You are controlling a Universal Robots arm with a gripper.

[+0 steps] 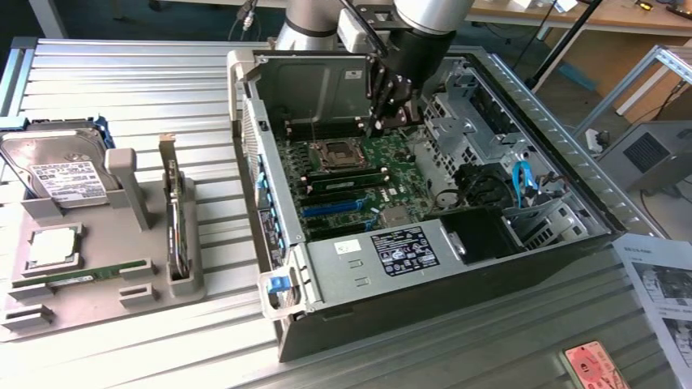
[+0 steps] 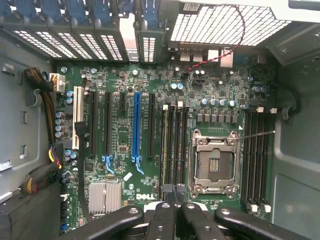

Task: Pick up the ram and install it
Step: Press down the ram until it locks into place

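Observation:
A long green ram stick (image 1: 81, 276) stands on its long edge in the grey holder tray (image 1: 119, 304) at the exterior view's left, far from my gripper. My gripper (image 1: 386, 121) hangs inside the open computer case (image 1: 433, 267), over the motherboard (image 1: 357, 190) near the bare processor socket (image 1: 333, 151). In the wrist view the black fingers (image 2: 165, 210) are pressed together with nothing between them, so the gripper (image 2: 174, 192) is shut. It hovers above the end of the memory slots (image 2: 175, 145) beside the socket (image 2: 215, 162). A thin green strip (image 1: 348, 173) sits in one slot.
The tray also holds a hard drive (image 1: 65, 174), a square silver processor (image 1: 52, 245) and an upright card (image 1: 173, 211). Case walls, a drive cage (image 1: 476, 121) and blue cables (image 1: 523, 180) surround the board. A printed sheet (image 1: 659, 288) lies at the exterior view's right.

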